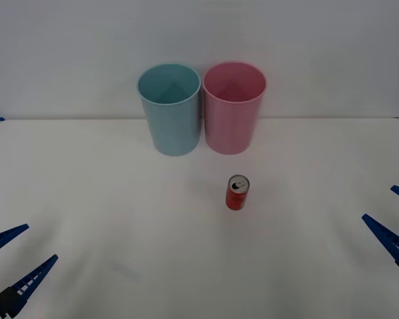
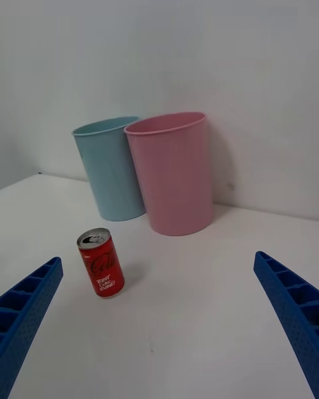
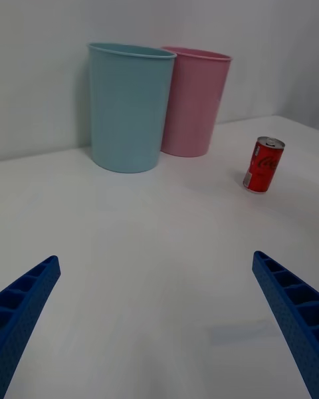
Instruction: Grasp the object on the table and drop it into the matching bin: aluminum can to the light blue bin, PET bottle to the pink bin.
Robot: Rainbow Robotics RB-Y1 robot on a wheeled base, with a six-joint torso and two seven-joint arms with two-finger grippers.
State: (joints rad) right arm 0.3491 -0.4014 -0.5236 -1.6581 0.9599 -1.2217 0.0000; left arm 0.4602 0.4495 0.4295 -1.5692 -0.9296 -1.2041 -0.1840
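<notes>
My right gripper (image 1: 394,216): fingers partly spread, holding nothing, raised at the near right edge of the table (image 1: 86,199)
My left gripper (image 1: 16,256): likewise spread and holding nothing, moving at the near left corner
Aluminum can (image 1: 237,193): upright on the table, centre-right, apart from both grippers, in front of the pink bin (image 1: 233,106)
Light blue bin (image 1: 169,107): far side, just left of the pink one, nearly touching it
Step in hand, as I judge it: the reach, grasp not yet begun
Next move: I bring my left gripper rightward to straddle the can, close, then lift over the light blue rim
</notes>
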